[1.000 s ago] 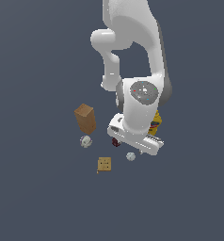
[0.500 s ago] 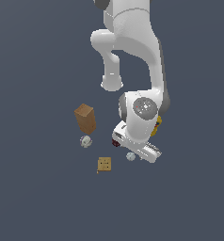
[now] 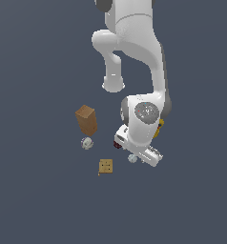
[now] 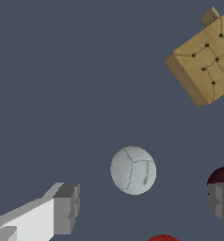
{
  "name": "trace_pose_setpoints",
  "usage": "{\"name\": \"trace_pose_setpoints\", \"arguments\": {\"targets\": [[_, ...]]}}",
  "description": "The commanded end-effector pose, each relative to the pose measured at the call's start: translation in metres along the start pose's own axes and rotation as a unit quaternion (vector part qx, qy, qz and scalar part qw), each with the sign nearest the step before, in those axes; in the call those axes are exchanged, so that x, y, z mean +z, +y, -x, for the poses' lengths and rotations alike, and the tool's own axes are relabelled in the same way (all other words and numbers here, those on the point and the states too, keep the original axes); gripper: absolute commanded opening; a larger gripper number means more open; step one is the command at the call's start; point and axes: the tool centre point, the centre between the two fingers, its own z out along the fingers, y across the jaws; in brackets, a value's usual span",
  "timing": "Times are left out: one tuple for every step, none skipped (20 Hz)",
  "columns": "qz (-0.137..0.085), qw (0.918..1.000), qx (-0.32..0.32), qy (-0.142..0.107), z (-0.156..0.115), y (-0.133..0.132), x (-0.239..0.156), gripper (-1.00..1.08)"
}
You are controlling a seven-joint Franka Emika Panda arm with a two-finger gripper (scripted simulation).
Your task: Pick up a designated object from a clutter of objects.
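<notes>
The designated object, a small pale grey-white ball (image 4: 132, 170), lies on the floor between my fingers but a little ahead of their tips. My gripper (image 4: 142, 204) is open, one finger (image 4: 63, 208) on one side and the other finger (image 4: 221, 199) on the opposite side, neither touching the ball. In the exterior view the ball (image 3: 132, 158) peeks out just under the low hand (image 3: 136, 151), near the middle of the clutter of objects.
A tan dotted square (image 4: 205, 60) (image 3: 105, 166) lies close by. A maroon ball (image 4: 222, 176) sits against one finger, and a red cup's rim (image 4: 162, 238) shows at the frame edge. Brown box (image 3: 87, 120), white ball with reddish marks (image 3: 87, 143), yellow bottle (image 3: 159, 127) stand around.
The arm has bent and the hand has come down lower over the small pale ball. The objects have stayed in place.
</notes>
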Motion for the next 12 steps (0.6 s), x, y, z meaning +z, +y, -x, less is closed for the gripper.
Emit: {"name": "trace_pose_setpoints", "arguments": {"targets": [[0.0, 1.0, 0.0, 0.0, 0.0, 0.0, 0.006, 1.0], [0.0, 1.0, 0.0, 0.0, 0.0, 0.0, 0.01, 1.0], [0.0, 1.0, 0.001, 0.0, 0.0, 0.001, 0.014, 1.0], [0.0, 1.0, 0.001, 0.0, 0.001, 0.0, 0.019, 1.0], [0.0, 1.0, 0.001, 0.0, 0.001, 0.001, 0.024, 1.0], [0.0, 1.0, 0.001, 0.0, 0.001, 0.001, 0.03, 1.0], [0.0, 1.0, 0.001, 0.0, 0.001, 0.001, 0.035, 1.0], [0.0, 1.0, 0.001, 0.0, 0.001, 0.001, 0.039, 1.0], [0.0, 1.0, 0.002, 0.0, 0.001, 0.001, 0.042, 1.0], [0.0, 1.0, 0.002, 0.0, 0.001, 0.001, 0.045, 1.0], [0.0, 1.0, 0.002, 0.0, 0.001, 0.0, 0.046, 1.0], [0.0, 1.0, 0.002, 0.0, 0.001, 0.0, 0.048, 1.0]]}}
